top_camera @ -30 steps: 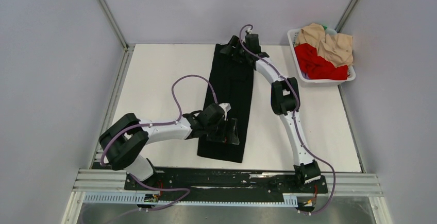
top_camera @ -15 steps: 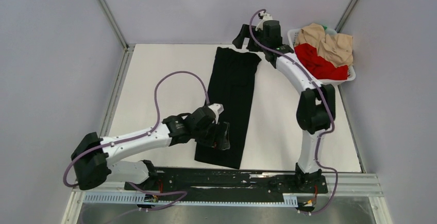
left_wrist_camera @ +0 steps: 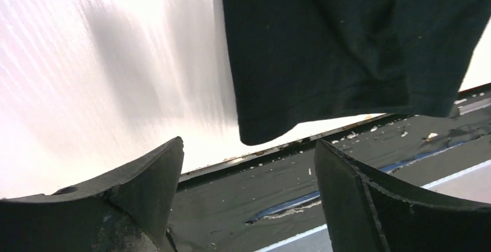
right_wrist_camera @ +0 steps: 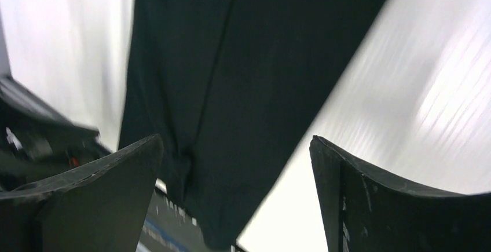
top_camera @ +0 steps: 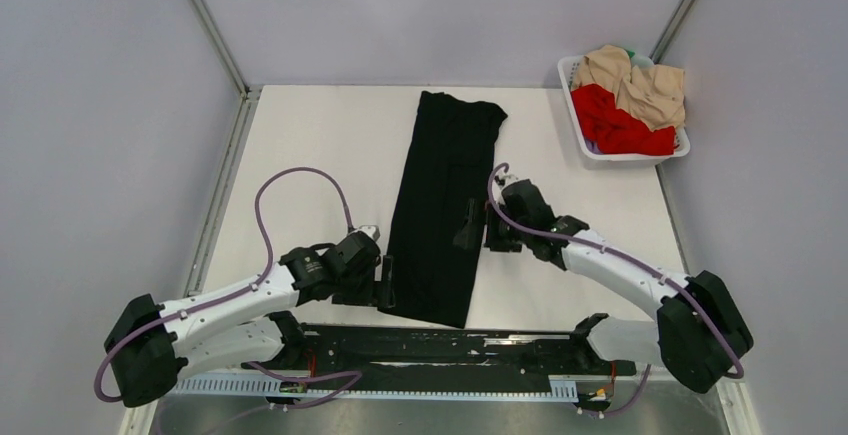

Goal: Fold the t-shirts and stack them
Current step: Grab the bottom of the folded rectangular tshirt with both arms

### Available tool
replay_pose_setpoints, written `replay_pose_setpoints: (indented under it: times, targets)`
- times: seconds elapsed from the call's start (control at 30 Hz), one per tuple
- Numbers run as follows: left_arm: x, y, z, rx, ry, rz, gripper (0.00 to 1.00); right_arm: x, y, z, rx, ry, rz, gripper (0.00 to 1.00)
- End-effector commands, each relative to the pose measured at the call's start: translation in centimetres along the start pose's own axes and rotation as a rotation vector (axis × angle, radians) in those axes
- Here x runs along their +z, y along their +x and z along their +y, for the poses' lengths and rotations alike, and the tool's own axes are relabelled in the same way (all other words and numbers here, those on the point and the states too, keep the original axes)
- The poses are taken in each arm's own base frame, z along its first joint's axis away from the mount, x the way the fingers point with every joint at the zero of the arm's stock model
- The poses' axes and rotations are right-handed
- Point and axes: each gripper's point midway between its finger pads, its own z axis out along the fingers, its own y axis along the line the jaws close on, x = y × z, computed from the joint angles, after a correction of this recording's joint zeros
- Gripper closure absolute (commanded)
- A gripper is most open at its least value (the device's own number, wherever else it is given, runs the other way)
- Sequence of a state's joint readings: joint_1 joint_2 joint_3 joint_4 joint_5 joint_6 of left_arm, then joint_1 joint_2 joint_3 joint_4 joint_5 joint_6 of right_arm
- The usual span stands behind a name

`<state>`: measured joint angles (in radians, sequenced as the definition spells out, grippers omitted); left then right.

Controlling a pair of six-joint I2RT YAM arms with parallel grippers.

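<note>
Top external: high, behind the arm bases [top_camera: 440,350], looking down over the whole worktop [top_camera: 300,155]. Left wrist: close and low, sighting through the left claw [left_wrist_camera: 249,148] toward the worktop's near edge. Right wrist: close, sighting through the right claw [right_wrist_camera: 236,142], tilted downward. All three share the near end of the black t-shirt [top_camera: 445,205].

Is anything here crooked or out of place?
Slightly. The black t-shirt, folded into a long strip, lies slanted across the table, and its near end reaches the table's front edge. In the white basket, the red t-shirt and beige t-shirt are heaped crumpled above the rim.
</note>
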<state>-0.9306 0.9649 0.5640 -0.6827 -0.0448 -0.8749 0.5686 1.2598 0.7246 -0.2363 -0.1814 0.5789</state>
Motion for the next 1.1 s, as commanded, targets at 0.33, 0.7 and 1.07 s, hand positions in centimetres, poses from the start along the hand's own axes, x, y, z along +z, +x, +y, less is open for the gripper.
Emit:
replay_pose_setpoints:
  times: [0.33,0.7,1.07]
  targets:
    - [3.5,0.4,-0.9,-0.043,0.000,0.049,0.47,-3.4,15.4,3.0,0.122,-0.037,0.351,0.19]
    - [3.5,1.8,0.6,-0.050,-0.042,0.086,0.73,-2.4,20.0,3.0,0.180,0.047,0.456,0.38]
    - [3.1,2.6,1.4,-0.080,-0.053,0.094,1.00,-3.3,21.9,1.1,0.212,0.146,0.489,0.93]
